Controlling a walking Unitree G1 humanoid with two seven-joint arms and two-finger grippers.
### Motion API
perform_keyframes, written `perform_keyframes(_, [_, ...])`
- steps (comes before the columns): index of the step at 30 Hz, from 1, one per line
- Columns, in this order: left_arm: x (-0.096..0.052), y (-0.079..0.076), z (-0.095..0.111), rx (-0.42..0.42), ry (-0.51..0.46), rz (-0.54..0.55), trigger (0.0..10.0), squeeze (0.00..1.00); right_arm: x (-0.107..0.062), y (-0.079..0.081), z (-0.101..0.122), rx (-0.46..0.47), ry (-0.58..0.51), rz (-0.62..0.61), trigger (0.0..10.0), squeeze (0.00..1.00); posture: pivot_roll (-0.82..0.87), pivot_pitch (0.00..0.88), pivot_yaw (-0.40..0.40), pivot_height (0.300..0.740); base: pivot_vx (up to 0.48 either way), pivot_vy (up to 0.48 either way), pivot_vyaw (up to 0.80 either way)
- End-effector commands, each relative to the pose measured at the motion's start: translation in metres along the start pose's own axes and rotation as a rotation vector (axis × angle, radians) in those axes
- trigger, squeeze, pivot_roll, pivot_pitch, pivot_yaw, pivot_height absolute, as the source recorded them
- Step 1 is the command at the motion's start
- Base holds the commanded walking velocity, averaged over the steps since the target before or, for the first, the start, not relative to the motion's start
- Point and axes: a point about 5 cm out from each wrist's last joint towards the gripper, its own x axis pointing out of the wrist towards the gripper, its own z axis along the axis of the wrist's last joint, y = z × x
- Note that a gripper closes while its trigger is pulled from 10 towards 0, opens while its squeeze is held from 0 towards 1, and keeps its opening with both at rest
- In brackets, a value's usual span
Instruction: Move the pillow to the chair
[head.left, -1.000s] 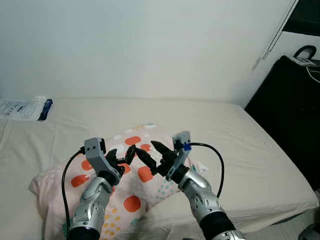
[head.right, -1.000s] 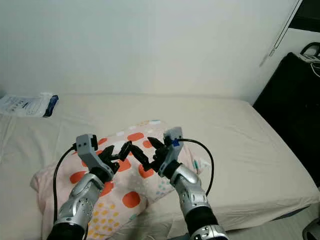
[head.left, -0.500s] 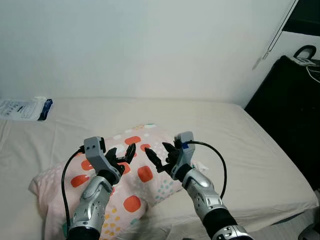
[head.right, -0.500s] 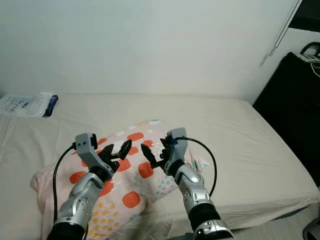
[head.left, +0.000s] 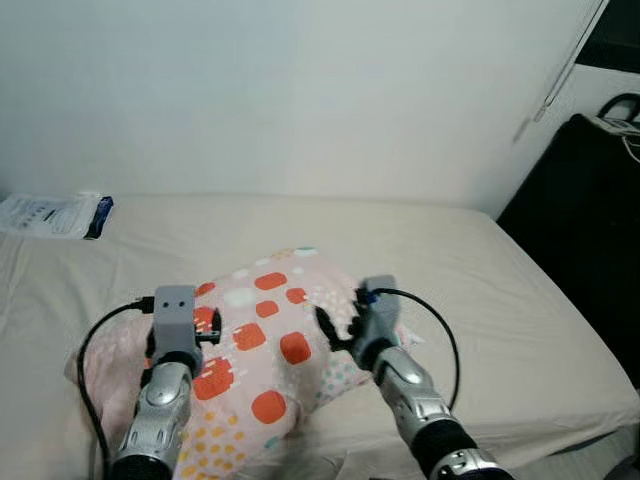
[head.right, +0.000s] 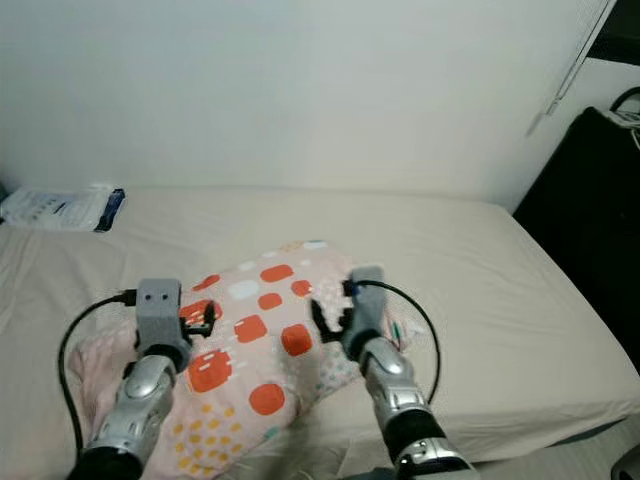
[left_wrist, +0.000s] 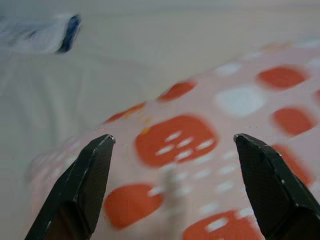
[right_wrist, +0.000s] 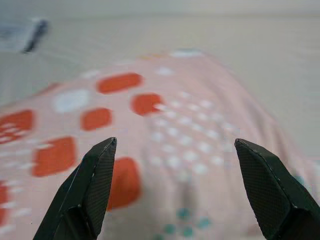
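The pillow is pink with orange and white squares and small dots. It lies on the near left part of the beige bed. My left gripper is well above the pillow's left part, and the left wrist view shows it open with the orange squares between its fingers. My right gripper is well above the pillow's right part. It is open too, with the dotted fabric beyond its fingers. Neither gripper touches the fabric.
A white packet with a blue edge lies at the bed's far left by the wall. A large black object stands to the right of the bed. The bed's right and front edges drop off close by.
Both grippers have dropped a little, still well above the pillow. The left one swung left, and the right one moved right. Their tips no longer meet in the middle.
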Motion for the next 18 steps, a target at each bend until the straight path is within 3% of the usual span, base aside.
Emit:
perform_keyframes(1, [-0.001, 0.004, -0.009, 0.017, 0.042, 0.044, 10.0, 0.0, 0.001, -0.004, 0.001, -0.002, -0.001, -0.031, 10.0, 0.0, 0.11, 0.0, -0.136, 0.74, 0.0, 0.0, 0.0])
perform_keyframes(3, [-0.002, 0.013, -0.012, -0.045, 0.053, 0.099, 10.0, 0.0, 0.0, -0.006, 0.001, -0.013, 0.001, -0.05, 10.0, 0.0, 0.1, 0.0, -0.131, 0.74, 0.0, 0.0, 0.0])
perform_keyframes(5, [-0.002, 0.007, -0.012, -0.041, 0.028, 0.061, 10.0, 0.0, 0.0, -0.007, 0.001, -0.022, 0.002, -0.058, 10.0, 0.0, 0.1, 0.0, -0.133, 0.74, 0.0, 0.0, 0.0])
perform_keyframes(11, [0.0, -0.006, 0.0, 0.053, -0.067, 0.02, 10.0, 0.0, -0.003, -0.02, -0.005, -0.077, 0.035, -0.168, 10.0, 0.0, 0.1, 0.0, -0.138, 0.74, 0.0, 0.0, 0.0])
perform_keyframes(18, [0.004, -0.004, 0.001, 0.145, -0.086, 0.115, 10.0, 0.0, -0.009, -0.046, 0.005, -0.122, -0.003, -0.328, 10.0, 0.0, 0.06, 0.0, -0.129, 0.74, 0.0, 0.0, 0.0])
